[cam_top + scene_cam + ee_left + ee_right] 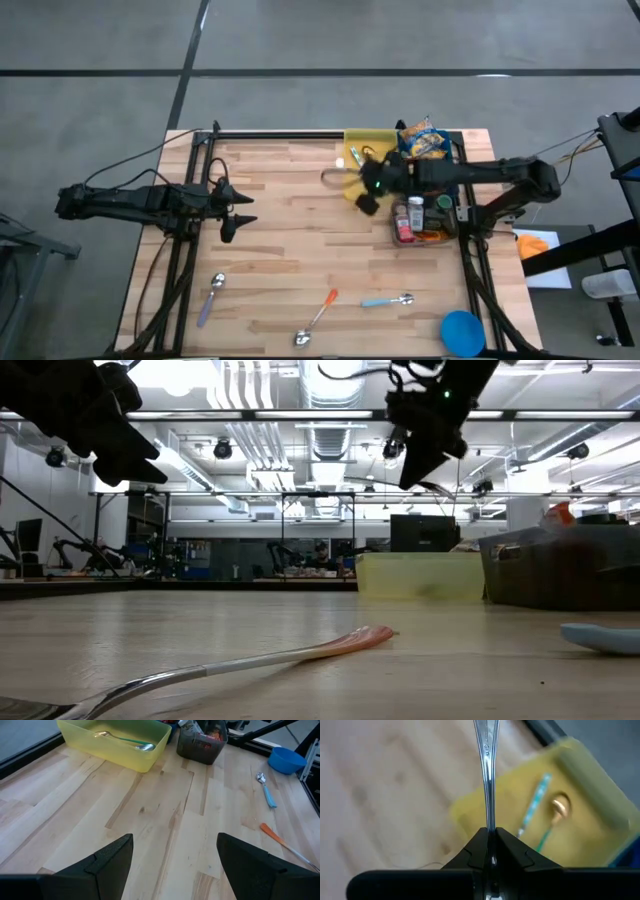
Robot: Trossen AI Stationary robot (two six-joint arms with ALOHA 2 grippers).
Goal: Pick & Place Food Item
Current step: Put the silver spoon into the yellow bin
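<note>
The right end effector [488, 851] is pinched tight on the handle of a plain silver metal spoon [487, 767], which sticks straight out ahead of its fingers. In the high view this arm hangs near the far right part of the light wooden slatted surface [290, 265], just beside the shallow yellow plastic bin [366, 139]. The right wrist view shows the bin below and ahead of the spoon, with a teal-handled spoon [542, 805] already lying in it. The held spoon is the thing in hand, though it is cutlery and not food; the judgement is that it is being carried to the bin.

The left end effector [172, 862] hovers over the left side of the surface with its fingers spread wide and nothing between them; it appears to be waiting.

What could go wrong from here:
- The grip is near one end of a long, smooth handle. The spoon could swivel or slip between the fingers if the arm moves sharply.
- The high view suggests the spoon reaches towards the bin's near edge. Letting go too soon could drop it on the rim or onto the wood outside.
- A dark plastic basket of packaged goods [428, 205] stands close beside the right arm, with a blue and yellow snack bag [424, 139] next to the bin; a wide swing could knock either.
- A drop from height could bounce off the spoon already in the bin.

Three more spoons, purple-handled [212, 297], orange-handled [320, 315] and blue-handled [385, 300], and a blue bowl [462, 331] lie along the near edge, well apart from both arms.
</note>
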